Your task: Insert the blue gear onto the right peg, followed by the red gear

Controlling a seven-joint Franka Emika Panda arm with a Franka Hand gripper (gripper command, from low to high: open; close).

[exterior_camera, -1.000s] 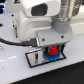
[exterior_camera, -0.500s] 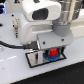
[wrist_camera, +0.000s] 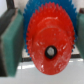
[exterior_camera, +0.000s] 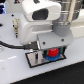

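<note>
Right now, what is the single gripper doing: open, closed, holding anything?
Gripper: open, holding nothing, its fingers clear on either side of the small bright red toothed gear, with the wider flat blue gear directly behind it.

The plate (exterior_camera: 37,59) lies flat on the table (exterior_camera: 70,70), and the blue gear (exterior_camera: 56,56) sits on it toward the exterior view's right end. The red gear (exterior_camera: 51,53) rests directly on top of the blue gear. The hand (exterior_camera: 50,49) stands over the plate, straddling both gears.
</note>
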